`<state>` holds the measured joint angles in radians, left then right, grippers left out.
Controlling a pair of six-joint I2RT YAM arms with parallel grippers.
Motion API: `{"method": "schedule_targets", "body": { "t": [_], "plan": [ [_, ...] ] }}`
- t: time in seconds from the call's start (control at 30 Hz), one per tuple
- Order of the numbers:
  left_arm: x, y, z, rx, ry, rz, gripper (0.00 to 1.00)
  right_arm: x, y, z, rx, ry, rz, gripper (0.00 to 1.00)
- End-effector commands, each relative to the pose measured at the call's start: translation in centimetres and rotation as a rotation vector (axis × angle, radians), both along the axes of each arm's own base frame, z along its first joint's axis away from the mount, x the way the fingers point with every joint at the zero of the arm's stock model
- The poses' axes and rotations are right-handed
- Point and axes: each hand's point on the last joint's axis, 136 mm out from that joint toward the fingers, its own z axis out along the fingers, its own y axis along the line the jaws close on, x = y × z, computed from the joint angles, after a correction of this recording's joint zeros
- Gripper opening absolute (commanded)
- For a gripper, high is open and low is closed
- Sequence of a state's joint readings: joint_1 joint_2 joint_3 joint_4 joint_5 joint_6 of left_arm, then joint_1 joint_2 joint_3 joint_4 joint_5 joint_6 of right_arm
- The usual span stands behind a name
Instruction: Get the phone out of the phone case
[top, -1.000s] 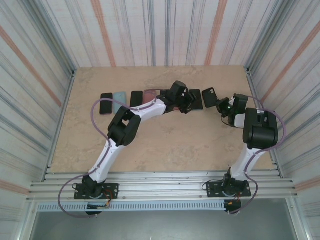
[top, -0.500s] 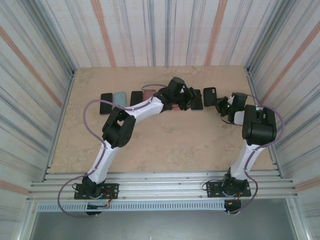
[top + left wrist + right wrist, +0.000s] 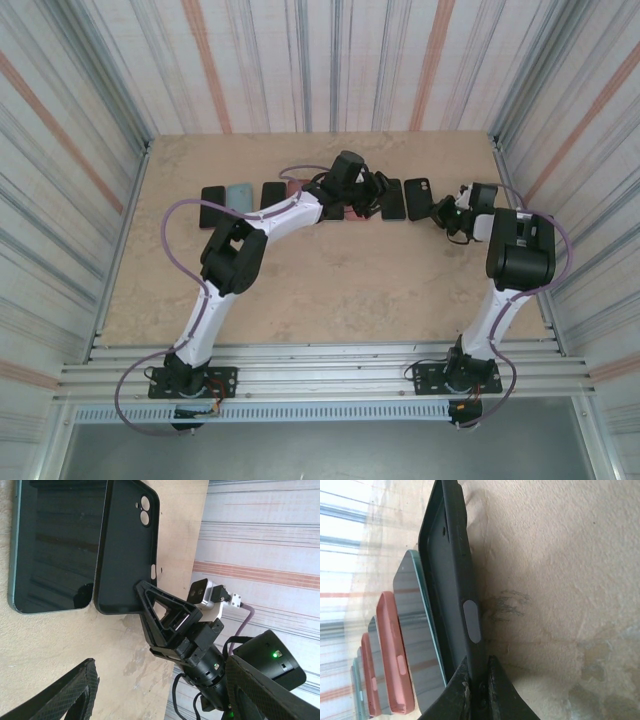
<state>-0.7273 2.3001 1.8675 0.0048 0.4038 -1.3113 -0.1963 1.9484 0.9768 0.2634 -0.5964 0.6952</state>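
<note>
Toward the far side of the table [image 3: 200, 290], top view: the right gripper [image 3: 443, 212] meets the near end of the black case [image 3: 420, 190], last in the row. The left gripper [image 3: 372, 190] hovers over the phone [image 3: 394, 198] next to it. Left wrist: our fingers [image 3: 65, 695] are spread and hold nothing, so we read this arm as standing by. The black case lies empty, phone just beside it. Right wrist: jaws pinch the black case's wall, likely to keep it apart from the phone. We judge the extraction done.
</note>
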Motion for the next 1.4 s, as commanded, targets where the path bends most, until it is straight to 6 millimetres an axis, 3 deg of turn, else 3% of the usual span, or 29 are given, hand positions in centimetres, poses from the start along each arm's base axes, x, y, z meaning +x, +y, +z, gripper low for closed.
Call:
{"method": "schedule_targets", "body": {
  "t": [0.0, 0.53, 0.83, 1.03, 1.17, 1.37],
  "plan": [
    [-0.3, 0.3, 3.6, -0.042, -0.065, -0.023, 0.70, -0.2, 0.3, 0.8, -0.026, 0.013, 0.049, 0.12],
    [-0.2, 0.8, 4.6, -0.037, -0.097, -0.024, 0.70, 0.8, -0.7, 1.3, -0.194, 0.074, 0.088, 0.44],
    [-0.1, 1.4, 5.2, -0.035, -0.113, -0.025, 0.70, 1.3, 0.0, 1.1, -0.268, 0.113, 0.138, 0.57],
    [-0.2, 1.9, 5.7, -0.032, -0.127, -0.022, 0.70, 1.2, -0.4, 1.2, -0.301, 0.116, 0.119, 0.58],
    [-0.2, 2.3, 6.6, -0.014, -0.186, -0.047, 0.71, 1.3, -0.3, 3.1, -0.319, 0.054, 0.112, 0.59],
    [-0.6, 4.8, 8.2, 0.122, -0.365, -0.114, 0.80, 0.3, 2.8, 7.4, -0.401, -0.083, 0.242, 0.65]
  ]
}}
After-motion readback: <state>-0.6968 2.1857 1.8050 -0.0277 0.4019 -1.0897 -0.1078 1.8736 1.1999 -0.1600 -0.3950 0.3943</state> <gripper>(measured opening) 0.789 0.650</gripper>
